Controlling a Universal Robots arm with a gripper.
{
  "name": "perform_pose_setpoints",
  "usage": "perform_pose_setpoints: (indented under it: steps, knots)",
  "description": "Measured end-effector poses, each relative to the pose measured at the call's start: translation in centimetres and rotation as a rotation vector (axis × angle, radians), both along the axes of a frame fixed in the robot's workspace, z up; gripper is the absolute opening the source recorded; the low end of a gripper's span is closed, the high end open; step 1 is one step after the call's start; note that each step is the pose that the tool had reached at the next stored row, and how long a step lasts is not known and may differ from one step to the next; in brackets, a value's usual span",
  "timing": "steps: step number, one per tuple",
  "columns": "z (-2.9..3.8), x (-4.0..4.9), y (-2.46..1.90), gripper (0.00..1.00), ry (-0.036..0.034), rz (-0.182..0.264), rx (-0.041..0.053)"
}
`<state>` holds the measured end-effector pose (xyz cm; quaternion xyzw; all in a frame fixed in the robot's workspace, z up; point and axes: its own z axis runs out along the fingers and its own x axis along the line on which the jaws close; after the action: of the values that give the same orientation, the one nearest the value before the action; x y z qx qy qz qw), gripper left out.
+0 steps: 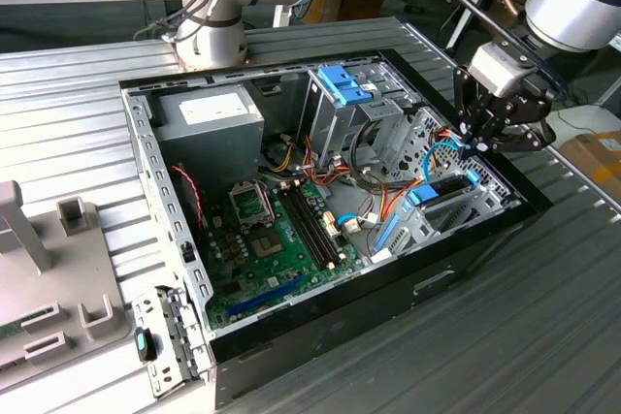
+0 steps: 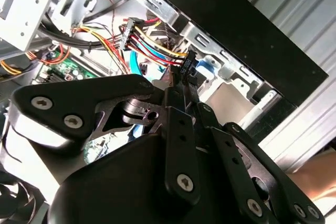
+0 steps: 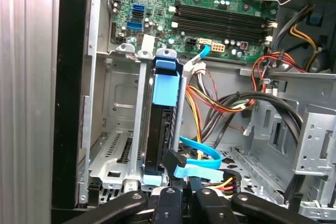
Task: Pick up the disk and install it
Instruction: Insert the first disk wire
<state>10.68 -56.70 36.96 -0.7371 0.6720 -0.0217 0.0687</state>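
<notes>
**Disk seated on edge in front bay; claw at its cable end**

Claw [image 1: 473,140] hangs over the front corner of the open computer case [image 1: 320,329], at the exterior view's right; it is nearly closed, most likely pinching a black plug among the wiring.

Key relation: in the exterior view the disk [image 1: 444,189] lies at about 7 o'clock from the claw, just below and near it; its long axis runs roughly 8 o'clock to 2 o'clock, along the case's near long side wall; the claw sits off the 2 o'clock end. Only one arm, so no choice of side.

Disk, in the first wrist view [image 3: 160,129]: stands on its thin edge in a slot of the metal drive cage [image 3: 118,145]; dark body, blue plastic frame with a blue tab at the far end; judged already in its slot.

At the near end: a flat blue cable [image 3: 202,153]; a black plug [image 2: 188,65] on red, yellow and black wires at the claw's tip in the second wrist view.
</notes>
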Motion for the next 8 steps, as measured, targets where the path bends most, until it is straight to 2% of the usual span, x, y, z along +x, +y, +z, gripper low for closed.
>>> perform_pose_setpoints:
  steps: [1, 4, 5, 8]
  knots:
    - [0.00, -0.10, 0.00, 0.16, -0.0017, -0.002, -0.0124]
    - [-0.01, -0.39, 0.00, 0.16, -0.0056, -0.007, -0.0395]
    - [-0.02, -0.81, 0.00, 0.16, -0.0060, -0.010, -0.0396]
    - [-0.11, -0.91, 0.00, 0.16, -0.0052, -0.049, -0.0408]
